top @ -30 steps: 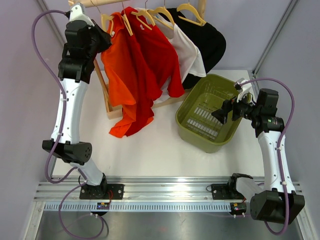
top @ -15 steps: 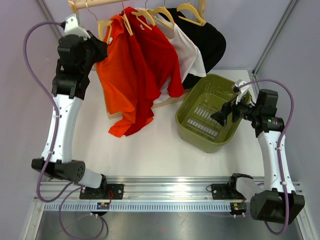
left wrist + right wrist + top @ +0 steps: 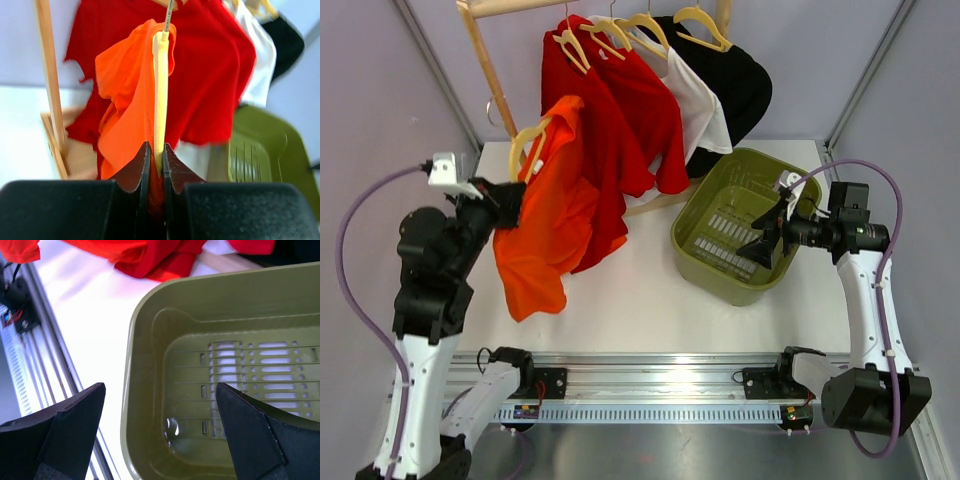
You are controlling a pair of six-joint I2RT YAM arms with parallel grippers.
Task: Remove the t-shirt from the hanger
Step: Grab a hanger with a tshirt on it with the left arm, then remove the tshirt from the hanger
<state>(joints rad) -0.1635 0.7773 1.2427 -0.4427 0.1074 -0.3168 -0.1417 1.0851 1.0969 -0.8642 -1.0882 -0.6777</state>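
The left arm has swung down and away from the rack [image 3: 483, 60], and the orange t-shirt [image 3: 545, 215] has come off the rail with it, still on its hanger [image 3: 527, 148]. It now hangs in front of the rack and to its left, above the surface [image 3: 640, 290]. The left gripper [image 3: 156, 150] is clamped on the hanger's lower tip, with a fold of orange cloth caught in the same pinch.

That pinch is my worry. While cloth and hanger are pinned together, a pull on the shirt may drag the hanger along or stretch the fabric instead of freeing it. The grip is narrow and sits at one end, so the hanger could twist or slip. The hem also hangs close to the red shirts [image 3: 610, 110] on the rack and might snag them.

Right of the rack, over the green basket [image 3: 692, 222], the right gripper [image 3: 772, 228] stands wide apart and holds nothing. It is well away from the shirt, so its reach across could clip the basket rim.
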